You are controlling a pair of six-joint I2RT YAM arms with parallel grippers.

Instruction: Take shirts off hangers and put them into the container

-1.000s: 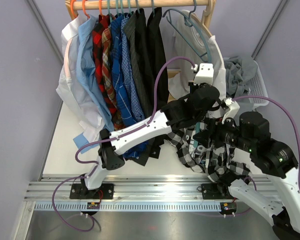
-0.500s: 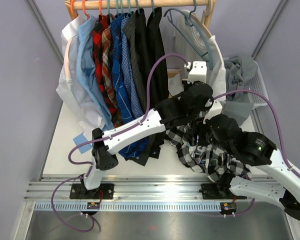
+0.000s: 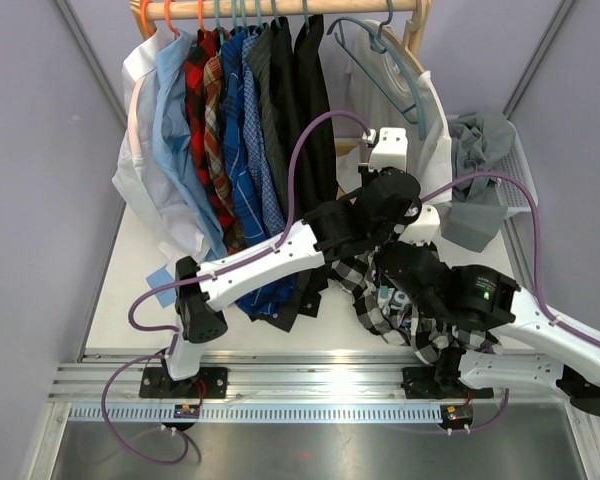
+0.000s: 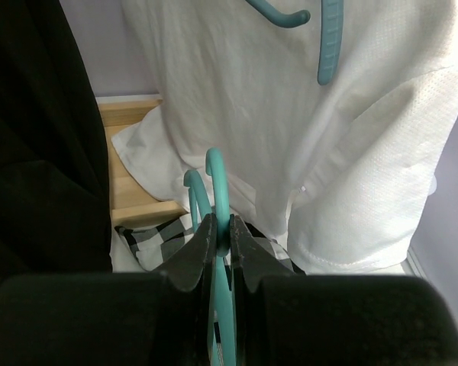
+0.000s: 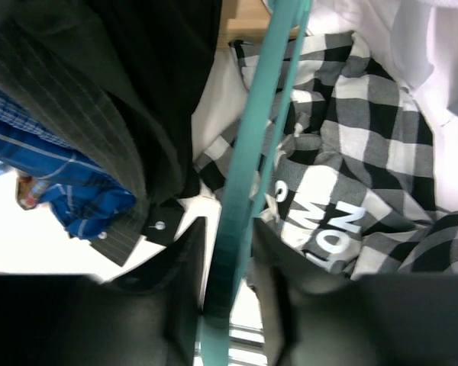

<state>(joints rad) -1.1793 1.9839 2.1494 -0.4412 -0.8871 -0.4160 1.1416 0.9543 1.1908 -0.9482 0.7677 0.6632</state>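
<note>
White worktop (image 3: 115, 310) is lying between lilac walls (image 3: 40, 150); left gripper (image 4: 221, 226) is pinching teal hanger (image 4: 216, 174), right gripper (image 5: 229, 232) is straddling it, grip unclear.

Crumpled black-and-white check shirt (image 3: 380, 305) (with teal hanger (image 4: 218, 191)) near container (image 3: 526, 168).

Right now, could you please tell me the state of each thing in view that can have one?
Left jaws, shut on the teal hanger.
Right jaws, either side of that hanger's bar; grip unclear.
Checked shirt, off the rail, crumpled.
Row of shirts, hanging on the rail.
Spare hanger, bare.
Basket, holding a grey shirt.
</note>
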